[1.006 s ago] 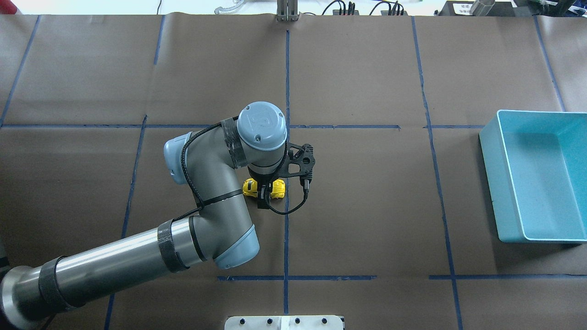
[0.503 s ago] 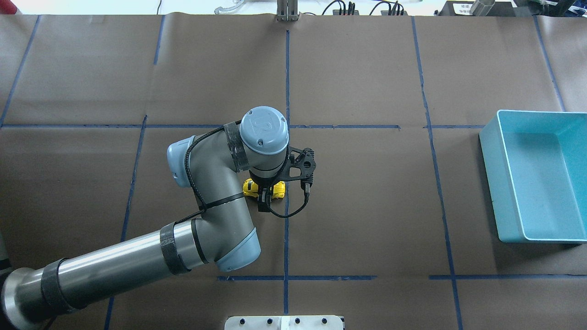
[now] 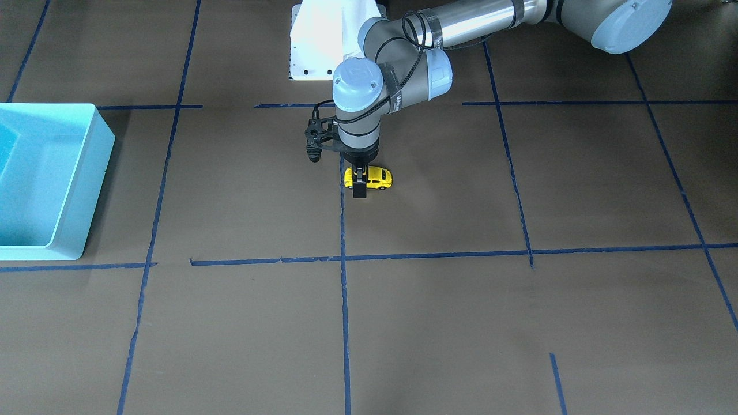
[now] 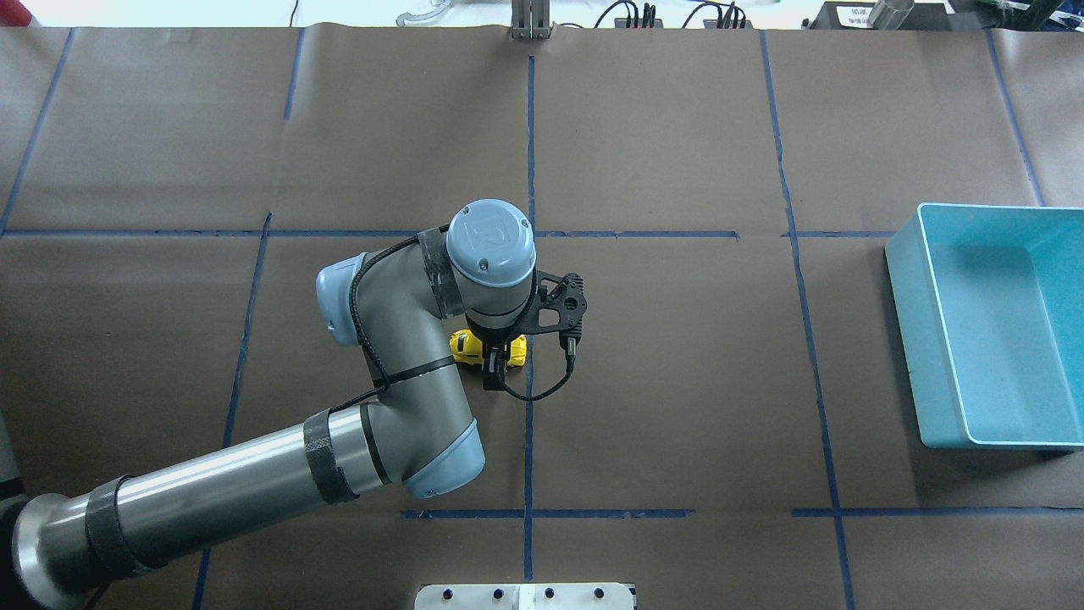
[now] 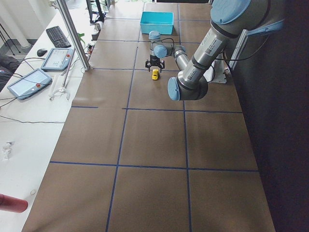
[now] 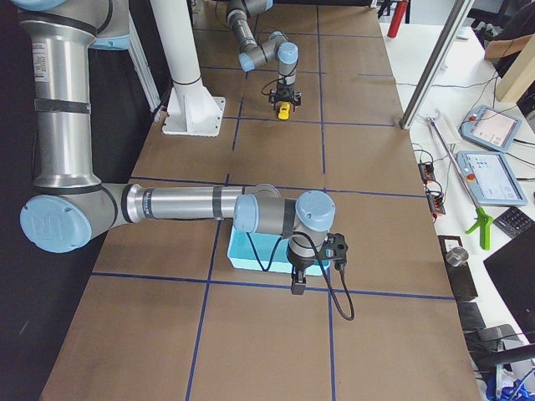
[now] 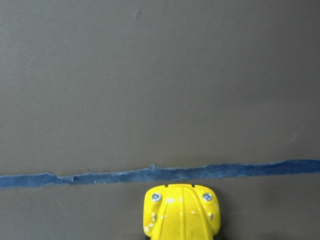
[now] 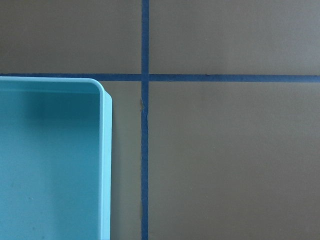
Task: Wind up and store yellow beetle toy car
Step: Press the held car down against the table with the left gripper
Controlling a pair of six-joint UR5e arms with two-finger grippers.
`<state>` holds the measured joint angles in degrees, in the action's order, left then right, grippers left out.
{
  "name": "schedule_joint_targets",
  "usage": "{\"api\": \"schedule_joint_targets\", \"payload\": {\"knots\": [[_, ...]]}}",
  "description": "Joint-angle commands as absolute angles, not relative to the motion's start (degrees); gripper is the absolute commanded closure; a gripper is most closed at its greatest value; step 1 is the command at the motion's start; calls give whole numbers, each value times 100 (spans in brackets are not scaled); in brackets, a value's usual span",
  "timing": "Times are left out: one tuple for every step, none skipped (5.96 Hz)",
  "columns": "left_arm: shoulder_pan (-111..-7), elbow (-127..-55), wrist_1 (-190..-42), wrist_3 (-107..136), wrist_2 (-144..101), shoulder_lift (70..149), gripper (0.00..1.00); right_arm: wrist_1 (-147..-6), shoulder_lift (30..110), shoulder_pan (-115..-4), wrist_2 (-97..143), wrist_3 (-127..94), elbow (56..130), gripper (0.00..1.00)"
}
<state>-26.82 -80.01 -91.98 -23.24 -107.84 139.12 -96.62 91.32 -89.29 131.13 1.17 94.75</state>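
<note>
Presently has the yellow beetle toy car [image 3: 377, 177] wheels-down on the tabletop [image 3: 461, 323], nose just short of a blue tape line [image 3: 344, 300], with the left gripper [image 3: 360, 180] fingers open over the car, probably to press the wheels down for a pull-back wind. Has the turquoise bin [image 3: 86, 173] well apart partway along the tabletop, ready for storing. Holds the right gripper [image 6: 298, 286] by that bin, finger spacing impossible to tell.

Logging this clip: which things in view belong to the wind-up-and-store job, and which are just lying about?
Job: yellow beetle toy car; left gripper, down over the car; turquoise bin.
Lying about: keyboard; two touchscreen tablets, on the side table.
</note>
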Motion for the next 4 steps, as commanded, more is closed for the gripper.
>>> {"api": "schedule_joint_targets", "payload": {"knots": [[-2619, -7937, -9246, -2312, -10784, 13966, 0, -9668, 9132, -8930, 13113, 106, 9475, 0], [-2602, -7937, -9246, -2312, -10784, 13966, 5, -9668, 9132, -8930, 13113, 105, 9475, 0], [-2610, -7945, -9246, -2329, -10784, 13957, 16, -9668, 9141, -8921, 13113, 97, 9475, 0], [-2610, -7945, -9246, -2355, -10784, 13948, 36, -9668, 9149, -8930, 13122, 88, 9475, 0]]}}
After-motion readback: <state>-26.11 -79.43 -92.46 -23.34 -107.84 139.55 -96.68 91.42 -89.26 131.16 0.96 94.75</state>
